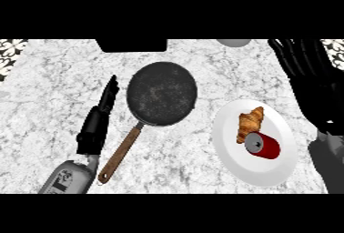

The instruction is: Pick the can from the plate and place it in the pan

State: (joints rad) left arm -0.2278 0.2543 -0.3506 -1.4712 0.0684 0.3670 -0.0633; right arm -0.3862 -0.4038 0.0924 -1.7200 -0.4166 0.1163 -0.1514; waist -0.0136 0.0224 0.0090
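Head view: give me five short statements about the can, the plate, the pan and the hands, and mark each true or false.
1. The red can lies on its side on the white plate. True.
2. A croissant shares the plate with the can. True.
3. The can is already inside the pan. False: the pan holds nothing, and the can is on the plate.
4. The pan's handle points toward the plate. False: it runs down and left, toward the left hand, away from the plate.
5. The right hand is curled round the can. False: it is at the view's right edge, above the plate, apart from the can.
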